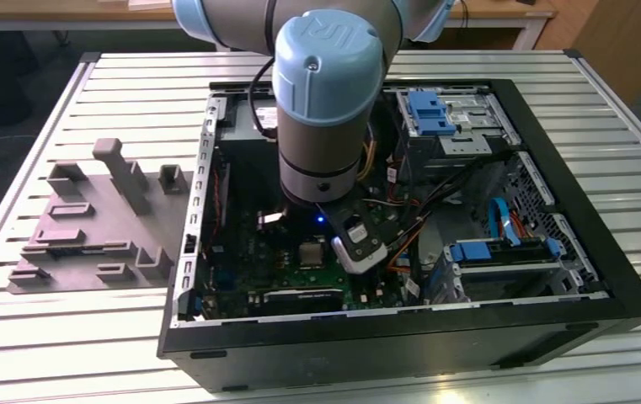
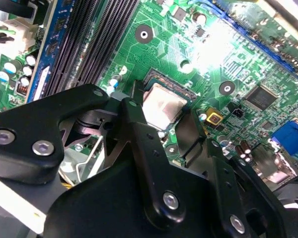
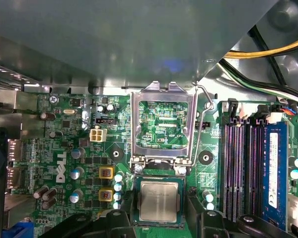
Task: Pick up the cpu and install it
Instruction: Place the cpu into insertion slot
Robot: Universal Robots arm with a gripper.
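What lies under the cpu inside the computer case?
The cpu sits in its dark socket on the green motherboard; the socket's rim shows around it. Whatever lies directly beneath is covered by the chip.

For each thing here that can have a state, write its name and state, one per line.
cpu, lying flat in its socket, uncovered
socket frame, swung open
gripper, open, straddling the cpu
computer case, side panel off
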